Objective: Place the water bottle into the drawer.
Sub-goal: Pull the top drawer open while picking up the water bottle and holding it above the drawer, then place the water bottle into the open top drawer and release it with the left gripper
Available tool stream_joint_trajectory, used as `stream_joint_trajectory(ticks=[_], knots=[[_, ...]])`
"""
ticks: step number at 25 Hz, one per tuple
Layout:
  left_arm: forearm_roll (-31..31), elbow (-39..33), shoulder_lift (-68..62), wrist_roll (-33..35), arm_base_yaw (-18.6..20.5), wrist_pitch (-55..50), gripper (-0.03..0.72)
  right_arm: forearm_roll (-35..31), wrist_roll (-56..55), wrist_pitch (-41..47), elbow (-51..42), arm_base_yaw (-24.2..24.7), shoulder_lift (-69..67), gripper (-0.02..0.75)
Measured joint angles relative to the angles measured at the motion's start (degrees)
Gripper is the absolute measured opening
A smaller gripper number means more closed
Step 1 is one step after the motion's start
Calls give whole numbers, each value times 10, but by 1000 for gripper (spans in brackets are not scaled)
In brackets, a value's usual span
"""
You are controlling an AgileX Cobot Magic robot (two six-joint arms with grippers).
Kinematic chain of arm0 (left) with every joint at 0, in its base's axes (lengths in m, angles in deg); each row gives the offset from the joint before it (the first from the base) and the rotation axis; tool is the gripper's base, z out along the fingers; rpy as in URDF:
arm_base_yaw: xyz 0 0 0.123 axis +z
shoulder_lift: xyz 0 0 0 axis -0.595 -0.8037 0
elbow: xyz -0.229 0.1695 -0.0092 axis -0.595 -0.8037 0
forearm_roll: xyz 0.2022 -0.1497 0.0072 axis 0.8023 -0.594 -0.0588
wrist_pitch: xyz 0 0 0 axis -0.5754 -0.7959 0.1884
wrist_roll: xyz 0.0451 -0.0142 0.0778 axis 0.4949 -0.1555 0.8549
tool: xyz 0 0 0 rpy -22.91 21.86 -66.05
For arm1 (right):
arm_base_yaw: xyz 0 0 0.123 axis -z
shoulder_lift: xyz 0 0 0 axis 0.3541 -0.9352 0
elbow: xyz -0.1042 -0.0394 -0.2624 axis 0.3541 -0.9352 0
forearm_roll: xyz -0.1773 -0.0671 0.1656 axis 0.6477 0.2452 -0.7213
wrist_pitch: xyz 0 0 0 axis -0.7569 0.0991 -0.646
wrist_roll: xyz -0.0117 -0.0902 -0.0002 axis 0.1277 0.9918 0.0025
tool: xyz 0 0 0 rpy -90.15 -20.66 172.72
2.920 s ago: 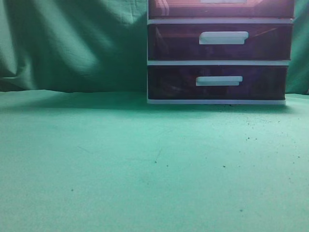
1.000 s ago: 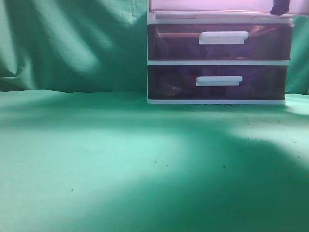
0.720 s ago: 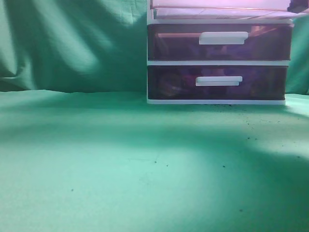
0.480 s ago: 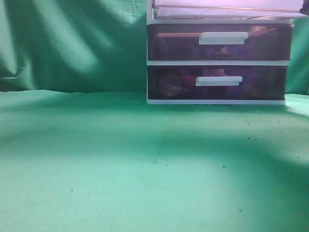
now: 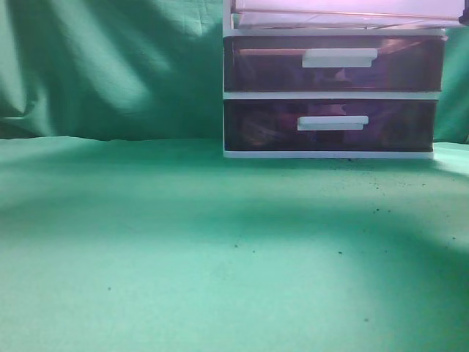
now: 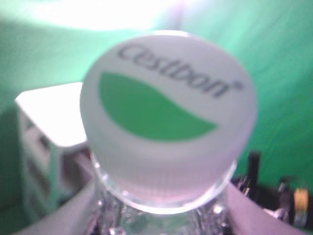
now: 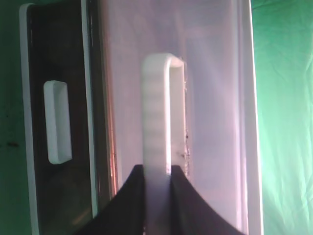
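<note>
The water bottle [image 6: 168,112] fills the left wrist view: a white cap with a green mark and clear plastic below it. My left gripper [image 6: 161,223] is shut on the bottle below the cap; its fingers show blurred at the bottom corners. My right gripper [image 7: 157,178] is shut on the white bar handle [image 7: 156,107] of the drawer [image 7: 215,98], the top tier. In the exterior view the drawer [image 5: 344,11] shows only as a pale strip jutting out at the top edge. Only a dark bit of a gripper shows in the exterior view, at the top right edge.
The white-framed cabinet [image 5: 229,95] stands at the back right on green cloth, with two closed dark purple drawers, the middle one [image 5: 264,66] and the bottom one [image 5: 256,125]. The cabinet also shows blurred at the left of the left wrist view [image 6: 36,161]. Green cloth hangs behind.
The top drawer has come out: its dark front and handle have left the exterior view, and a pale strip shows instead. A broad shadow has shifted across the cloth.
</note>
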Motion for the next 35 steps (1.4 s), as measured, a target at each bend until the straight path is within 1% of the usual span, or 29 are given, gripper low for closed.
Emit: stream_joint_trajectory(ticks=[2,3,5,6,9,12,16,21,27,31,35], knots=[[-92,60,-50,85,0,-25,276,0,0,0,0,0,0,94],[-134,86,-73,114,0,-37,276,0,0,0,0,0,0,94],[-189,144,-130,152,0,-69,276,0,0,0,0,0,0,94],[-206,172,-159,163,0,-84,276,0,0,0,0,0,0,94],[-228,235,-238,177,0,-137,276,0,0,0,0,0,0,94],[-232,279,-308,179,-5,-171,276,0,-1,-3,0,0,0,94],[-221,313,-376,191,-26,-172,276,0,-1,-8,-1,0,0,94],[-217,320,-417,239,-41,-131,276,0,-1,-12,-2,-1,0,94],[-202,321,-444,252,-41,-38,276,-9,-1,-12,-2,-17,0,94],[-202,322,-464,254,-41,-33,276,-13,-1,-12,-5,-27,0,94],[-204,324,-485,253,-44,-53,276,-13,-1,-12,-5,-27,0,94]])
